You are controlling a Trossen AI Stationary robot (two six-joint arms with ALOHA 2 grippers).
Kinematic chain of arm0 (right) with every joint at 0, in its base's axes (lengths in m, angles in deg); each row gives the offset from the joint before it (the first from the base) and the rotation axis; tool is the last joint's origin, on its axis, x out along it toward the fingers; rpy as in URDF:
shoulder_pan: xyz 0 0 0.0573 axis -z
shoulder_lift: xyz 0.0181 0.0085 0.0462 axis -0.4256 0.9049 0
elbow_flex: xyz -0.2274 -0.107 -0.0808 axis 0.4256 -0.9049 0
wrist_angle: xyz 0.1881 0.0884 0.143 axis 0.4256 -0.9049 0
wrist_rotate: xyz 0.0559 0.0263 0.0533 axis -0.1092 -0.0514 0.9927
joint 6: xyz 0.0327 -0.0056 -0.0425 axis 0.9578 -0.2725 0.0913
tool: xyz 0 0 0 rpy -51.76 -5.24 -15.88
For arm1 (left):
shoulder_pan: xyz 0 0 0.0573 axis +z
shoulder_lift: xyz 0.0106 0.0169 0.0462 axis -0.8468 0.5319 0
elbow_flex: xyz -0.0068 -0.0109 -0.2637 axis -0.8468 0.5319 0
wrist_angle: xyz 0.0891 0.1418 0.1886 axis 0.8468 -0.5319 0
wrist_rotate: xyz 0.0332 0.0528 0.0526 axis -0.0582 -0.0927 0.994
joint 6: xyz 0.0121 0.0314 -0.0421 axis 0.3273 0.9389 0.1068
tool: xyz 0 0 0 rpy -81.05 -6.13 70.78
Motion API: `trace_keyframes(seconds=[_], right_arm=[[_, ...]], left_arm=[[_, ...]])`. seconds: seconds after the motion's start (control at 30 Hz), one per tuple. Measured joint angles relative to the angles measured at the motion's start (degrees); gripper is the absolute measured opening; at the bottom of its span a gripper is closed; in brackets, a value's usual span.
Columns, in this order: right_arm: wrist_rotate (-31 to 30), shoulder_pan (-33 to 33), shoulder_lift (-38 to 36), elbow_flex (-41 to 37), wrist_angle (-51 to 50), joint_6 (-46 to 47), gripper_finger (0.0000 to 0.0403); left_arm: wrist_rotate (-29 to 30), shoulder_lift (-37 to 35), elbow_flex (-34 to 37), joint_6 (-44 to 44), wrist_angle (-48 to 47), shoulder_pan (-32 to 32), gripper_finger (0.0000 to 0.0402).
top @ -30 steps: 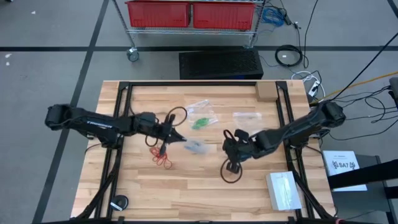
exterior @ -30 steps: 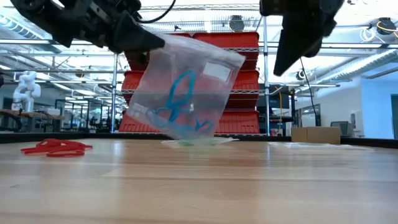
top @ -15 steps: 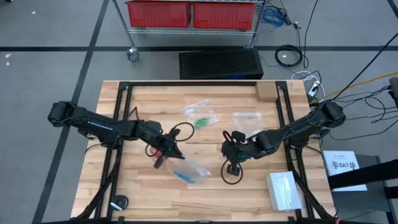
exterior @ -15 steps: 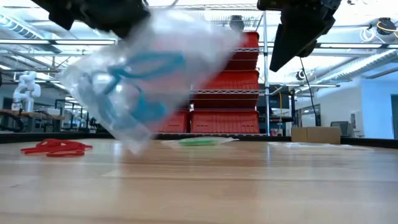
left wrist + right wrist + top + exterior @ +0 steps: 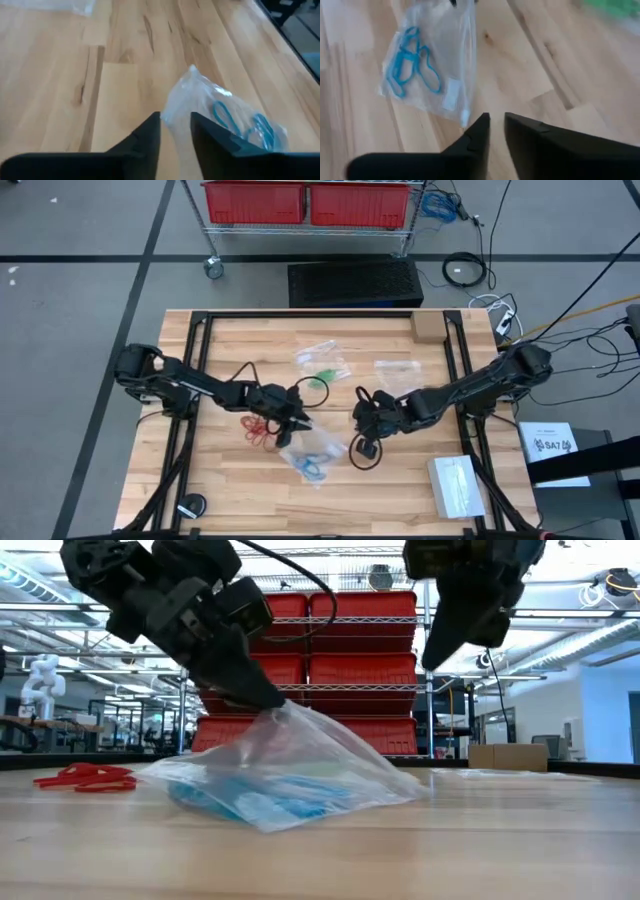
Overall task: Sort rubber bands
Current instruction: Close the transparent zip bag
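Blue rubber bands (image 5: 311,467) lie inside a clear bag (image 5: 300,765) resting on the desk (image 5: 400,480). The left gripper (image 5: 175,131), fingers narrowly parted, is opening at the bag's corner; a careless move could drag the bag onto the loose red bands (image 5: 260,429). The right gripper (image 5: 496,131) hovers nearby, slightly parted, holding nothing.

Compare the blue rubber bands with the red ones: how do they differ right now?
The blue rubber bands sit sealed inside a clear plastic bag; the red rubber bands lie loose on the table. The blue ones lie nearer the table's front edge, the red farther left. Both are thin loops, bunched.
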Motion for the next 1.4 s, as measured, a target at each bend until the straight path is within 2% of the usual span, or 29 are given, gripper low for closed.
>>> trace_keyframes(seconds=[0.13,0.27,0.4,0.57,0.7,1.0,1.23,1.4], right_arm=[[2.6,0.2,2.2,-2.4,5.5,-0.2,0.0115],[7.4,-0.5,4.5,-4.9,11.0,-4.9,0.0156],[11.5,-1.6,8.3,-7.0,15.7,-5.5,0.0164],[11.6,-2.2,13.8,-6.6,17.7,-10.1,0.015],[8.1,-3.3,15.8,-6.4,19.0,-19.1,0.0139],[-6.2,-5.6,16.8,-6.4,21.4,-36.4,0.0137],[-13.0,-5.6,17.0,-6.6,24.1,-46.8,0.0137],[-14.3,-5.8,17.0,-6.6,29.9,-52.8,0.0137]], left_arm=[[2.9,-2.2,-0.4,0.3,-0.5,0.2,0.0161],[5.1,-5.0,-0.5,3.3,-1.9,0.3,0.018],[6.1,-6.9,-0.5,4.7,-4.8,0.2,0.0182],[6.3,-6.9,-0.5,5.2,-5.9,-1.2,0.0182],[7.4,-6.7,-0.5,8.0,-6.8,-2.9,0.0183],[15.6,-6.7,-0.5,11.2,-8.4,-5.2,0.0183],[15.9,-6.7,-0.5,11.2,-8.4,-5.2,0.0183],[15.9,-6.7,-0.5,11.2,-8.4,-5.2,0.0183]])
